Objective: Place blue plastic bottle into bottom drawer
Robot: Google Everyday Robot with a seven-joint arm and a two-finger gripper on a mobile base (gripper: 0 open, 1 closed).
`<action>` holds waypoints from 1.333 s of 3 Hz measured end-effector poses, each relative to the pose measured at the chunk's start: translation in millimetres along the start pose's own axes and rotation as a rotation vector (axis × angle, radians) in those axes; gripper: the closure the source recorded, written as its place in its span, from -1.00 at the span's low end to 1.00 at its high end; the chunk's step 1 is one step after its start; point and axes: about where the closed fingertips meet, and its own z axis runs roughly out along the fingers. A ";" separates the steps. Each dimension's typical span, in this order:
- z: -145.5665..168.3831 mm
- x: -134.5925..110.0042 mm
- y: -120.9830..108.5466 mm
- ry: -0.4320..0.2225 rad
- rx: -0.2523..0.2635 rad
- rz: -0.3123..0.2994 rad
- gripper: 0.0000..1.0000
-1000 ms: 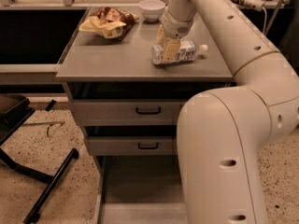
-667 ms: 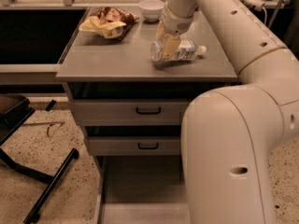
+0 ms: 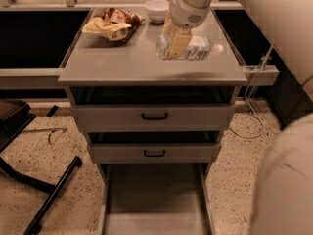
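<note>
One light, crushable blue plastic bottle [image 3: 198, 48] is judged best held gently across its labelled middle, where the gripper [image 3: 176, 45] is positioned, with the jaws closed on it.

Yellowish gripper [image 3: 177, 41] holding pale-blue bottle [image 3: 199, 48]; bottom drawer [image 3: 155, 199] grey (plain).

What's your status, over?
Gripper holding blue plastic bottle, above cabinet top. Bottom drawer open. Chip bag, white bowl behind, not blocking.
</note>
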 end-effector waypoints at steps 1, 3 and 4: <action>-37.9 -27.2 30.1 0.005 0.073 0.062 1.00; -16.7 -34.9 59.8 0.023 0.010 0.066 1.00; -22.4 -38.5 76.4 0.026 0.023 0.091 1.00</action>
